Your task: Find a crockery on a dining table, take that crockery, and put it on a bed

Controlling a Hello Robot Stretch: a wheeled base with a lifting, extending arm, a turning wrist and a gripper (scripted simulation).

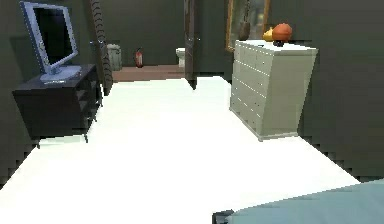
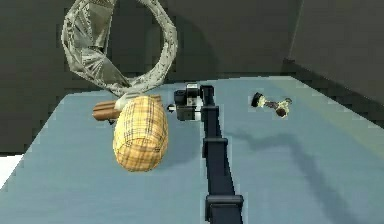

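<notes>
Bedroom with a blue-grey bed (image 2: 80,190) under the arm (image 2: 222,165). A plaid cushion (image 2: 140,132) lies on the bed. The jaws are just right of the cushion; can't tell their state or whether they hold anything. A brown stub (image 2: 103,112) is left of the cushion, a mesh hoop (image 2: 88,45) behind it, and a small dark-and-cream thing (image 2: 270,102) well to its right. Can't tell which blob is the crockery.

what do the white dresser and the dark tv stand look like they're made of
The dresser is probably painted wood, matte off-white: flat drawer fronts, no shine. The tv stand is likely dark wood or laminate, dull black-brown; no grain shows, so either is possible.
</notes>
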